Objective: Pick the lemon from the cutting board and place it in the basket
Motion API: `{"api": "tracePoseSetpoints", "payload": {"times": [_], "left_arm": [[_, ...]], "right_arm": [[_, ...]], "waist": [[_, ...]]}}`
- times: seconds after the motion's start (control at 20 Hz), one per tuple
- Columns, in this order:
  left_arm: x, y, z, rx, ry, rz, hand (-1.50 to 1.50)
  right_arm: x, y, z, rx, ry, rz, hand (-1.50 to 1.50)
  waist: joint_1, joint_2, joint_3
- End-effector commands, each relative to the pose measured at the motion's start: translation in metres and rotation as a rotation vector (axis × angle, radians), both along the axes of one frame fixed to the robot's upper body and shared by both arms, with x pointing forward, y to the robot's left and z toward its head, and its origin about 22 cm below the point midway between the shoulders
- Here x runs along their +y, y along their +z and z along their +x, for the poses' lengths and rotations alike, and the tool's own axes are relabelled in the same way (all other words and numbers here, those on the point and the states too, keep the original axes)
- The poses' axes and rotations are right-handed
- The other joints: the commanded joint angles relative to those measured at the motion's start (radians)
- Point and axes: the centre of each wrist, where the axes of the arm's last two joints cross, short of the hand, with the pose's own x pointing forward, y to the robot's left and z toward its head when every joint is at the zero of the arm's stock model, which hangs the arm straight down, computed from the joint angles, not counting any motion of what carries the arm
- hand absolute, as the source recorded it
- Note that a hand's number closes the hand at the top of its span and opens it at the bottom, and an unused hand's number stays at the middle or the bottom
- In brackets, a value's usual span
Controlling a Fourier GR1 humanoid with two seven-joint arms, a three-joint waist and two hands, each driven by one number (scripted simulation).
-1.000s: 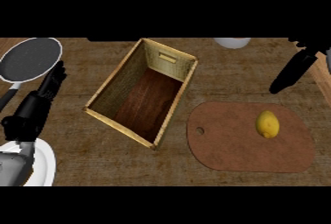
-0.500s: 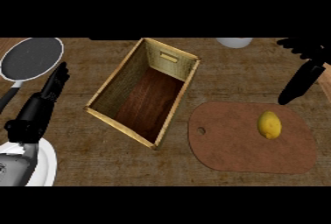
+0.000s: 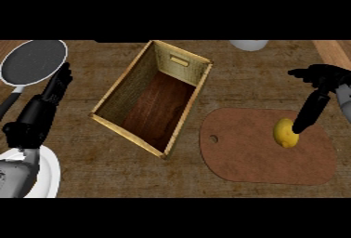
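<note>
Over the cutting board (image 3: 254, 160), the right robot hand (image 3: 326, 78) is now lowered to the lemon (image 3: 283, 135) — fingers spread, nothing grasped yet.

The lemon (image 3: 284, 135) lies near the right end of the board (image 3: 250, 158). The right hand (image 3: 323, 80) hangs over it, fingers spread, one straight finger (image 3: 308, 114) reaching down to the lemon's right side. The basket (image 3: 129, 86) stands just left of the board. At far left, the left hand (image 3: 42, 106) rests open between a pan (image 3: 34, 60) and a white plate (image 3: 48, 177).
</note>
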Motion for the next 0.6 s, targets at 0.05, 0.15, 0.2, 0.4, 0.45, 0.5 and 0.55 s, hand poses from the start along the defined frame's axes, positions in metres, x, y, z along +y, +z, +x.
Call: {"api": "tracePoseSetpoints", "payload": {"times": [0.05,0.15,0.2,0.4,0.45,0.5,0.55], "left_arm": [[0.006,0.003,0.005,-0.001,0.001,0.016,0.0],[-0.01,0.007,-0.004,-0.017,0.002,0.002,0.0],[-0.001,0.014,-0.005,-0.007,-0.016,-0.001,0.0],[0.005,-0.005,-0.005,-0.001,0.004,0.002,0.0],[0.004,-0.005,-0.003,-0.006,0.005,0.005,0.0],[0.006,-0.005,-0.005,0.025,-0.006,0.007,0.0],[-0.006,-0.024,-0.02,0.007,-0.005,-0.008,0.0]], "right_arm": [[0.009,-0.042,-0.018,0.08,-0.03,-0.059,-1.5],[0.001,-0.031,-0.006,0.088,-0.03,-0.056,-1.5],[0.002,-0.041,-0.021,0.08,-0.041,-0.075,-1.5],[-0.013,-0.041,-0.02,0.076,-0.045,-0.089,-1.5],[-0.023,-0.063,-0.011,0.068,-0.032,-0.08,-1.5],[0.0,-0.049,-0.014,0.053,-0.043,-0.081,-1.5],[-0.012,-0.037,-0.014,0.032,-0.054,-0.058,-1.5]], "waist": [[-0.004,0.0,0.0],[0.005,0.0,0.0],[-0.001,-0.002,0.0],[0.0,0.0,0.0],[0.006,0.003,0.0],[0.003,0.001,0.0],[0.003,0.0,0.0]]}}
